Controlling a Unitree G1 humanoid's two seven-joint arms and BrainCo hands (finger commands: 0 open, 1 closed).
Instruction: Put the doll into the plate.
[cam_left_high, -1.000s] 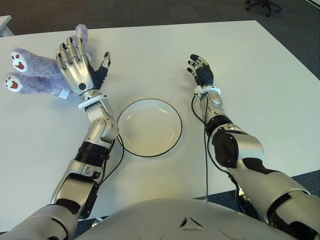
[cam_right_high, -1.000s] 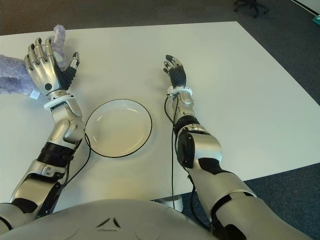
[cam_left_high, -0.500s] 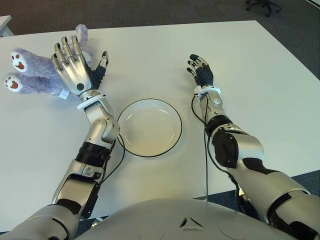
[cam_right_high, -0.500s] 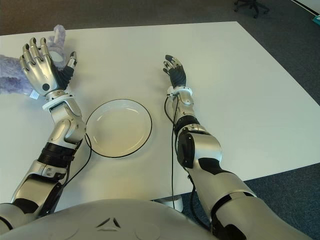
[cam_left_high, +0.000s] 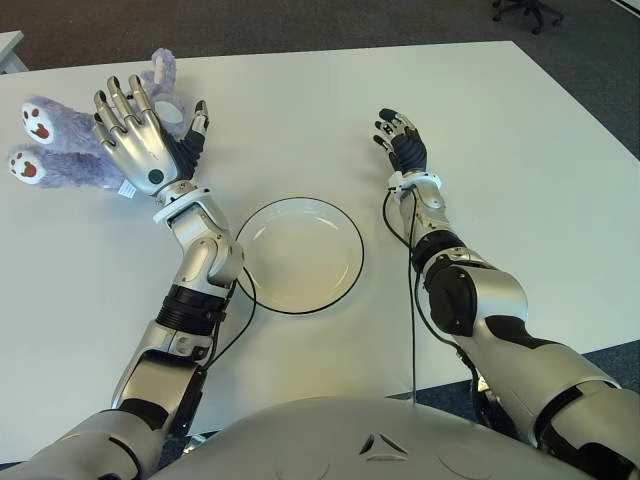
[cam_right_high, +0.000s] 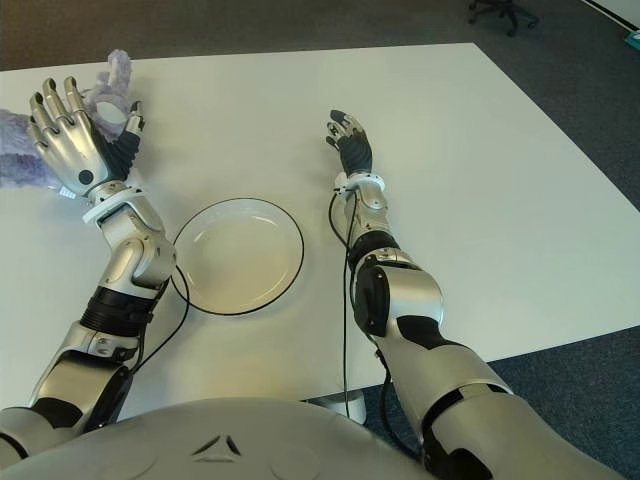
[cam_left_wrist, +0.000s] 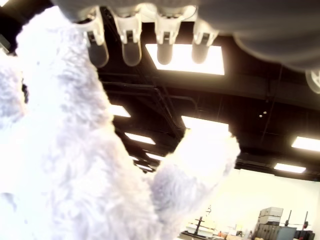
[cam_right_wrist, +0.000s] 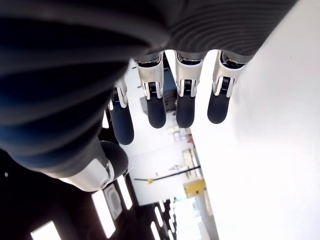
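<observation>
Your left hand (cam_left_high: 135, 150) is raised over the purple doll (cam_left_high: 60, 150), fingers spread wide, gripping nothing. Doll lies on the white table (cam_left_high: 300, 110) at its far left, well apart from the plate (cam_left_high: 300, 255), which sits near centre. Your right hand (cam_left_high: 403, 142) shows right of the plate, fingers loose, nothing held.
</observation>
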